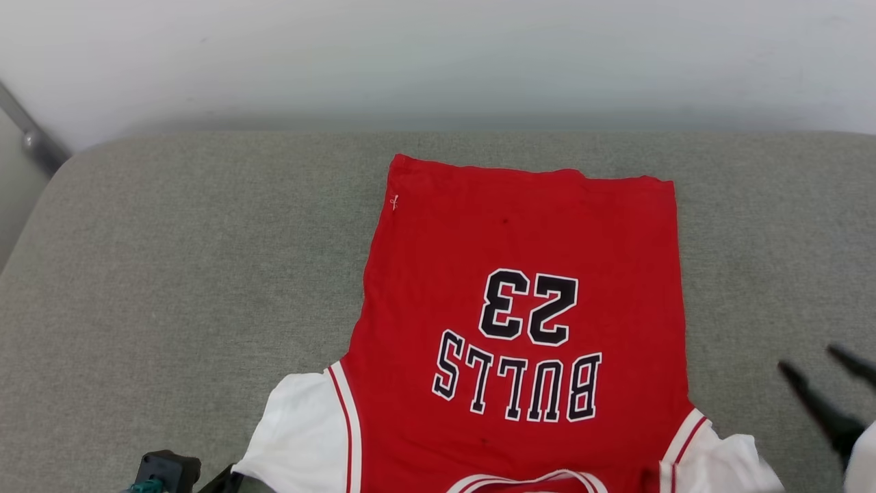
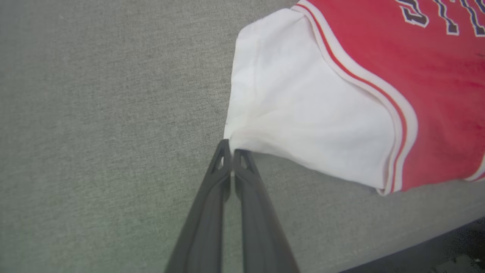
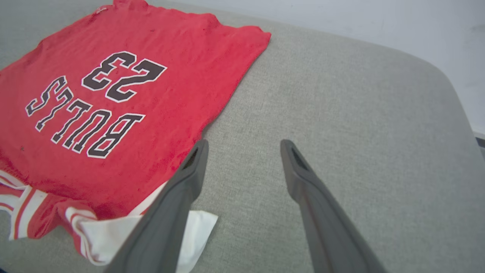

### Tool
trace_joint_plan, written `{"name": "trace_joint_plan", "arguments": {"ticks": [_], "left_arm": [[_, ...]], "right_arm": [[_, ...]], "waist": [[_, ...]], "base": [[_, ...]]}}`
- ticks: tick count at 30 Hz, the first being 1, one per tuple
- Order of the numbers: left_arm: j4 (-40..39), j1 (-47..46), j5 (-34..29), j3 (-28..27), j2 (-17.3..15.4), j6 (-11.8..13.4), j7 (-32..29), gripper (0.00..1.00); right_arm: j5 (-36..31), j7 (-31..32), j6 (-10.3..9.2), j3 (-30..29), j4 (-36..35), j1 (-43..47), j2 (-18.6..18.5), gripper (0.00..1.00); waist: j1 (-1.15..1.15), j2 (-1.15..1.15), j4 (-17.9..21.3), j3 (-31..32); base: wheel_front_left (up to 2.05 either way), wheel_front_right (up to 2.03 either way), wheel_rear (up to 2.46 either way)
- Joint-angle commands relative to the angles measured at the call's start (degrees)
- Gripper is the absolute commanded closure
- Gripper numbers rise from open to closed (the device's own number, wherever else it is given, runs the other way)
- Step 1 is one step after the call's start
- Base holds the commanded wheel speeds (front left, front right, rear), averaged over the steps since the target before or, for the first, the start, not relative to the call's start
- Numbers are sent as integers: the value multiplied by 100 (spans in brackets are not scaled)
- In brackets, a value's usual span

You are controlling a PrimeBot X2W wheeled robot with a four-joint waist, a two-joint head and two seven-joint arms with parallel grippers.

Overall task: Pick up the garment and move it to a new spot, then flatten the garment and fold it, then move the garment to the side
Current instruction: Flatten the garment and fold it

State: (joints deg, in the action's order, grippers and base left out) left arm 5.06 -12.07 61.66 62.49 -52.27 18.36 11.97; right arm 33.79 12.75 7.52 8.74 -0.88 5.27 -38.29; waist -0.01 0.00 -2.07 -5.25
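Grey woven cushion (image 1: 171, 274) is carrying the garment (image 1: 520, 274), which is lying spread flat with its hem toward the wall. Soft, light cloth like this is likely bunching when dragged, so I am favouring sleeve corners: my left gripper (image 2: 231, 151) is pinching the white sleeve (image 2: 303, 113) at its corner, while my right gripper (image 3: 244, 146) is hanging wide open beside the garment's edge, holding nothing. Lettering is reading "BULLS" (image 1: 517, 387) and "23" (image 1: 528, 307), upside down to me.

Our left gripper (image 2: 231, 153), two long dark grey fingers (image 2: 204, 227) tapering to tips with small triangular cut-outs, our right gripper (image 3: 244, 146) in the same smooth matte grey, a black boxy housing (image 1: 164, 469) with teal wiring (image 1: 144, 487), our pale forearm shell (image 1: 864, 459)
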Motion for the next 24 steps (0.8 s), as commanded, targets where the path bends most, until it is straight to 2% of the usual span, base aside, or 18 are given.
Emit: {"name": "trace_joint_plan", "arguments": {"ticks": [1, 5, 9, 12, 17, 22, 24], "left_arm": [[-73, -89, -63, -39, 10, 44, 44, 100], [-251, -221, -214, -61, -45, 130, 63, 100], [-474, -449, -444, -60, -70, 228, 0, 100], [-653, -591, -515, -104, -30, 269, 12, 100], [-885, -865, -789, -98, 2, 347, -18, 100], [-1117, -1136, -1018, -154, 113, 439, 33, 100], [-1197, -1213, -1098, -187, 156, 475, 58, 100]], "right_arm": [[-37, 64, -6, -245, -182, -218, -55, 0], [-107, 355, -6, -767, -545, -849, -321, 0], [204, 1082, -6, -715, -649, -1752, -791, 0], [645, 1915, -6, -428, -560, -2546, -1184, 0], [1385, 3725, -6, 110, -255, -3955, -1689, 0], [1368, 5464, -6, 499, 206, -5188, -1850, 0], [1231, 5951, -6, 600, 385, -5577, -1752, 0]], "waist": [[1, 0, -27, -45], [1, 0, -109, -209], [1, 0, -280, -471], [1, 0, -433, -719], [1, 0, -711, -1275], [1, 0, -1013, -1866], [1, 0, -1110, -2093]], "base": [[0, 0, 0], [0, 0, 0], [0, 0, 0], [0, 0, 0], [0, 0, 0], [0, 0, 0], [0, 0, 0]]}}
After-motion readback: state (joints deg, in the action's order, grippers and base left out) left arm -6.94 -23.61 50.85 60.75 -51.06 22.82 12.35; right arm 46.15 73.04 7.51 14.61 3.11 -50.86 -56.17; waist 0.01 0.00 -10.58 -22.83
